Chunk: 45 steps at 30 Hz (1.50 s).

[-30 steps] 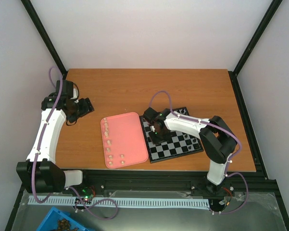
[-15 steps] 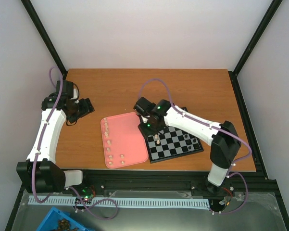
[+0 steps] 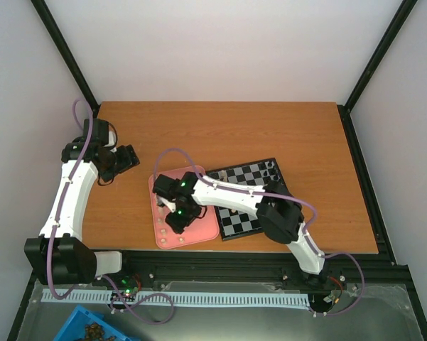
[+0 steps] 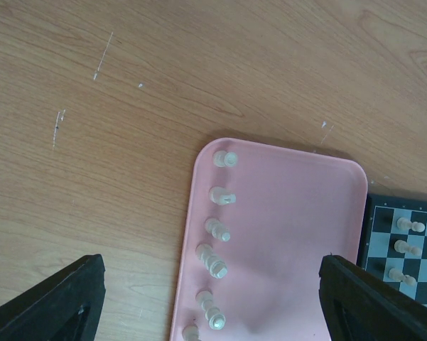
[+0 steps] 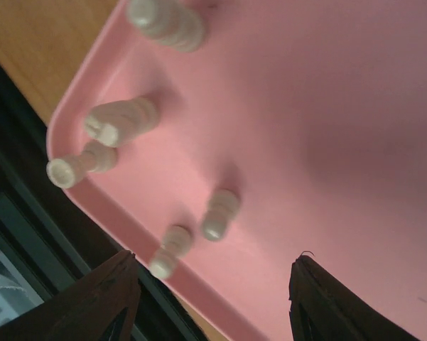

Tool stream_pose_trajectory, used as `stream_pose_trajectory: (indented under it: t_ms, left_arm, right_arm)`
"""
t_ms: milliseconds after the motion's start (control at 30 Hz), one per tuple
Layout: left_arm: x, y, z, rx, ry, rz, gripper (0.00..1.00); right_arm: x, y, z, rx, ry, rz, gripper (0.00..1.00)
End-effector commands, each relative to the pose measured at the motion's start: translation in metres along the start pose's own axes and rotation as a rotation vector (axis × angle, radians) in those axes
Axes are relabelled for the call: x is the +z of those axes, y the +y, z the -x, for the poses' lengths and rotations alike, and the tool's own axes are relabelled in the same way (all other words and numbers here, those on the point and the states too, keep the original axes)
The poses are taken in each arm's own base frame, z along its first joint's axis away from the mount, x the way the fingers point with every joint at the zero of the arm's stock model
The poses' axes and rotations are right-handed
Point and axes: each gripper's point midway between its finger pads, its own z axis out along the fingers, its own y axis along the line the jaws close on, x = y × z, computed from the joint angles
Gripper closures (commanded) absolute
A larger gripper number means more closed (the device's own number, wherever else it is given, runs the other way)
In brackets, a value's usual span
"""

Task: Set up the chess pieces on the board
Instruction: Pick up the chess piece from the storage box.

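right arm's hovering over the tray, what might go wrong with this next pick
1. The chess pieces under the open right end effector sit close together, so closing may knock a neighbour over.
2. They sit near the rim of the pink tray, which a finger could catch.
3. The carry to the board could brush the placed pieces standing there.

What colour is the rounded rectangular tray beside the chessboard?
The rounded rectangular tray is pink, clearest in the left wrist view.

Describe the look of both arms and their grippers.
The left arm and right arm have white links, black joints and bases, and looping purple cables. Near the right wrist glow green lights. The left gripper and right gripper have black fingers.
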Motion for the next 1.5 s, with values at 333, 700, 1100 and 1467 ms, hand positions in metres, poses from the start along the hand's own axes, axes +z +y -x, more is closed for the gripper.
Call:
stream_pose_trajectory:
  t_ms: [333,700,1100,1467]
  left_arm:
    - [0.000,-0.003,-0.001,0.015,0.004,-0.026,0.16]
    - [0.001,-0.005,-0.002,0.016,0.005,-0.037,0.16]
    - [0.001,-0.004,-0.005,0.017,0.007,-0.041,0.16]
    - [-0.003,-0.005,-0.004,0.018,-0.002,-0.045,0.16]
  right_arm:
    - [0.029,0.014,-0.001,-0.040,0.063,0.021,0.46]
    - [0.039,0.007,0.001,-0.022,0.080,-0.016,0.60]
    - [0.045,0.007,0.001,-0.020,0.099,-0.017,0.80]
    - [-0.003,-0.026,0.005,0.082,0.000,-0.143,0.97]
